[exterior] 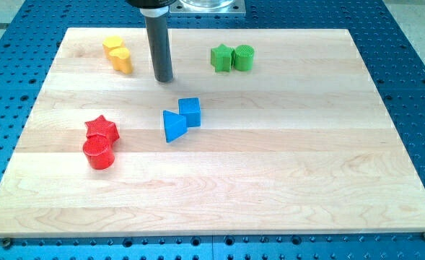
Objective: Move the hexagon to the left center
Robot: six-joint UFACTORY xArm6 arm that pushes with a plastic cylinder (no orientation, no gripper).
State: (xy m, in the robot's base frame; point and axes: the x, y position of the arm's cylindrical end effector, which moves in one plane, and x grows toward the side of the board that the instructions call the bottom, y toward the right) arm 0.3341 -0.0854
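Two yellow blocks stand touching near the view's top left of the wooden board. The upper one (pixel 112 45) looks like the hexagon. The lower one (pixel 122 61) is a rounder shape that I cannot make out for sure. My tip (pixel 163 79) rests on the board just to the right of the yellow pair, a small gap away and not touching. It is above and left of the blue blocks.
A blue triangle (pixel 173 126) touches a blue cube (pixel 190 111) near the board's middle. A red star (pixel 101 129) sits against a red cylinder (pixel 99 153) at the left centre. A green star (pixel 221 57) and a green cylinder (pixel 244 57) stand at the top.
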